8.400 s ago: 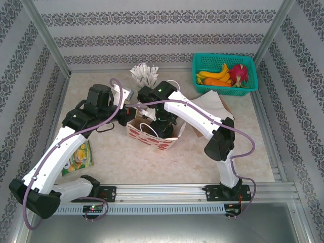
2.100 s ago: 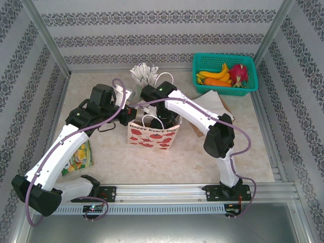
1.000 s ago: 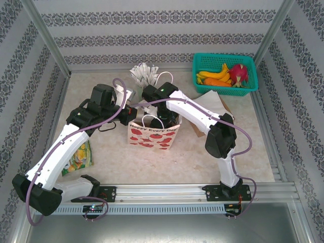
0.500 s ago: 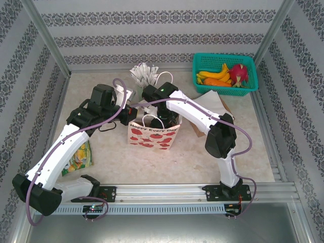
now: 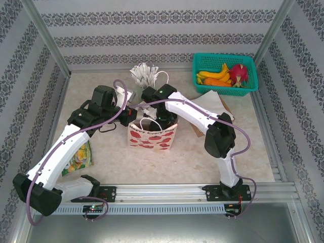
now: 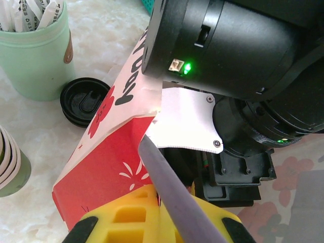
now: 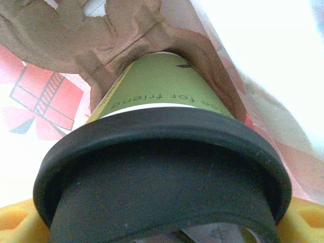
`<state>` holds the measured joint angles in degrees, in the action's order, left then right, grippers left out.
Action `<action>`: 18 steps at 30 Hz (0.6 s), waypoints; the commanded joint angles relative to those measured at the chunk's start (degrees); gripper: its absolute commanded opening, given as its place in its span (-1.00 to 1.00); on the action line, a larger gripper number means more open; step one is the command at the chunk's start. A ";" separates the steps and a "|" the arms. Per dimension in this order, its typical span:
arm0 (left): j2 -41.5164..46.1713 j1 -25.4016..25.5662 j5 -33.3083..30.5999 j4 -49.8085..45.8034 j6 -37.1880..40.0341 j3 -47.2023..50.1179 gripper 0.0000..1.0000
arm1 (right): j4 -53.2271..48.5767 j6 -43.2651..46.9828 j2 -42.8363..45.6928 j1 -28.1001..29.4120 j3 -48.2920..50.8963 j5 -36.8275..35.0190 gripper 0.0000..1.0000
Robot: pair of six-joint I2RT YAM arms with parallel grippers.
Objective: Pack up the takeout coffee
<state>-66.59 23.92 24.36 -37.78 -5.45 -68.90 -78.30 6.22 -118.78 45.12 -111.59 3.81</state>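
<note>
1. The right tool (image 7: 162, 230) stands wide around the takeout coffee (image 7: 162, 167), its yellow pads (image 7: 17, 223) against the sides of the lid, gripping it down inside the paper bag (image 5: 152, 135).
2. One coffee: a green wall with dark lettering, a pale band, and a round black lid on top. Its far end sits within a brown cardboard piece (image 7: 116, 35).
3. One bag, white with red prints, stands upright mid-desk. The left tool (image 6: 152, 217) is closed, pinching the bag's rim.
4. Just beyond the bag, toward the far edge, are one loose black lid (image 6: 83, 101), one mint-green cup (image 6: 35, 61) of wrapped sticks and one stack of cups (image 6: 10, 167).
5. One teal basket (image 5: 223, 55) of fruit is in the far right corner. One snack packet (image 5: 78, 157) lies by the left edge.
</note>
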 commanded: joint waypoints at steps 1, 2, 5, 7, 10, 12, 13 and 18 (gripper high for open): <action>1.63 0.68 3.89 2.81 0.09 -0.18 -1.00 | 0.77 -0.71 -3.91 -0.65 2.35 0.84 -0.13; 1.55 0.69 3.88 2.78 0.09 -0.20 -1.00 | 0.67 -0.81 -4.02 -0.65 2.35 0.84 -0.12; 1.55 0.66 3.78 2.76 0.09 -0.18 -1.00 | 0.70 -0.85 -3.86 -0.64 2.36 0.84 -0.12; 1.71 0.62 3.53 2.76 0.09 -0.23 -1.00 | 0.58 -0.85 -3.64 -0.57 2.45 0.77 -0.13; 1.87 0.74 2.85 2.98 -0.10 -0.01 -1.00 | 0.51 -0.86 -3.32 -0.56 2.56 0.73 -0.13; 2.17 0.70 2.16 3.35 -0.26 0.30 -1.00 | 0.39 -0.77 -3.07 -0.56 2.68 0.67 -0.13; 2.35 0.64 1.96 3.51 -0.35 0.50 -1.00 | 0.43 -0.81 -2.94 -0.56 2.62 0.67 -0.13; 2.82 0.73 0.81 3.70 -0.57 1.13 -1.00 | 0.51 -0.76 -2.36 -0.48 2.69 0.67 -0.13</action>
<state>-65.89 23.94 23.42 -37.63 -5.45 -68.03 -77.87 6.22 -118.80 45.15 -111.20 3.97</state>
